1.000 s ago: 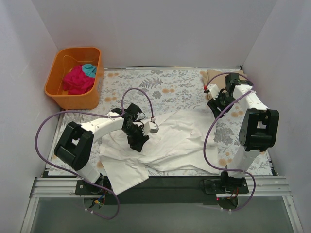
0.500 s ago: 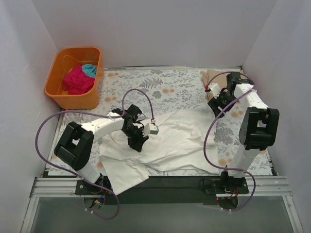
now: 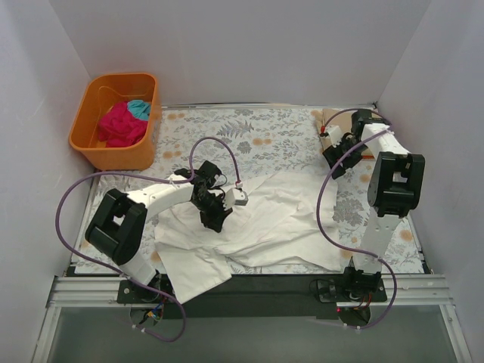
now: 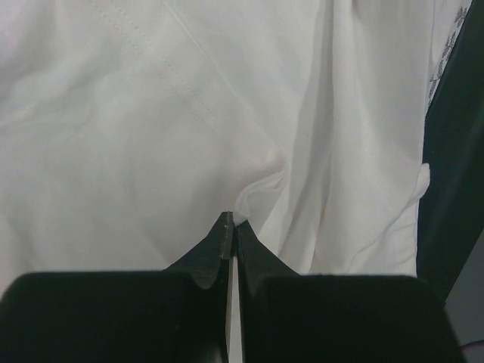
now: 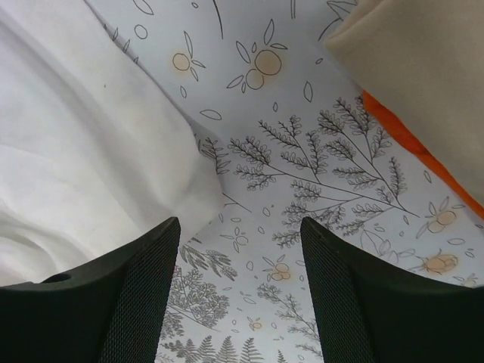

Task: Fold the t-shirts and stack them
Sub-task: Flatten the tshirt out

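Observation:
The large white t-shirt (image 3: 276,219) lies crumpled across the middle of the floral table cover. My left gripper (image 3: 215,220) presses down on its left part. In the left wrist view that gripper (image 4: 231,221) is shut, pinching a small ridge of the white t-shirt (image 4: 151,113) at its tips. My right gripper (image 3: 330,155) hovers at the back right, near the tan t-shirt (image 3: 333,119). It stands open (image 5: 240,227) over bare floral cloth, between the white t-shirt's edge (image 5: 76,151) and the tan t-shirt (image 5: 423,68). Magenta (image 3: 121,125) and teal (image 3: 138,108) t-shirts lie in the tub.
The orange tub (image 3: 91,147) stands at the back left, on the table cover. An orange strip (image 5: 412,147) shows under the tan t-shirt's edge. The white shirt's lower left corner hangs over the table's front edge (image 3: 193,280). White walls close in on three sides.
My left gripper has shut on a pinch of the white shirt. My right arm has drawn back a little toward the tan shirt, still open.

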